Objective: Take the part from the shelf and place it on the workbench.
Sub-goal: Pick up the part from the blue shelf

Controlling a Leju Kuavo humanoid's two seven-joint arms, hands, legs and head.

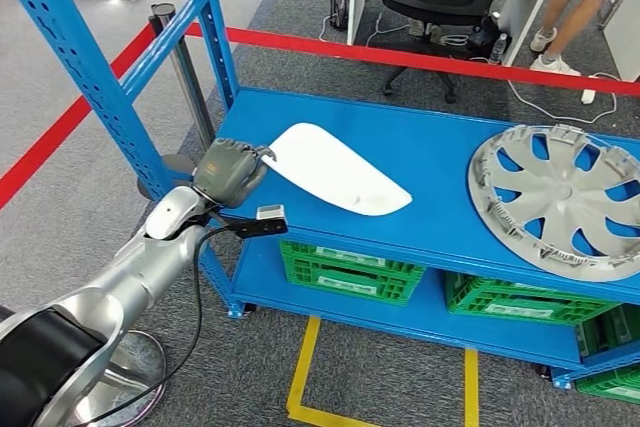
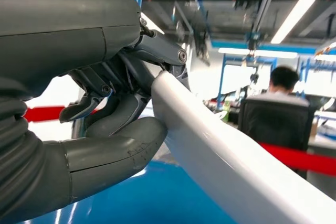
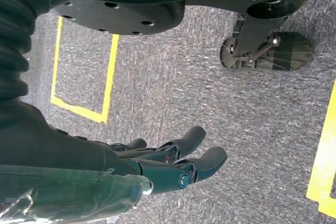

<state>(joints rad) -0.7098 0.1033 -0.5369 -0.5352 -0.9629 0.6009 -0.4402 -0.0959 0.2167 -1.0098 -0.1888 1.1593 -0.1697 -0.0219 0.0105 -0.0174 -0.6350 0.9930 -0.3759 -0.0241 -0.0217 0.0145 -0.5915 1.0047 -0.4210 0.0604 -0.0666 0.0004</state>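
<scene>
Fingers (image 2: 158,51) of left hand (image 1: 226,172) clamp white part (image 1: 336,169) at its end, on blue shelf (image 1: 445,147).
Head view: hubcap (image 1: 562,197) lies well apart. Left wrist: thumb (image 2: 115,148) under part. Right wrist: right hand (image 3: 170,158) hangs over carpet, fingers apart, holding nothing.

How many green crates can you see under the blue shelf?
3. One crate sits on the lower shelf under the white part, one under the hubcap, and one at the right edge, partly cut off. More may be hidden.
</scene>
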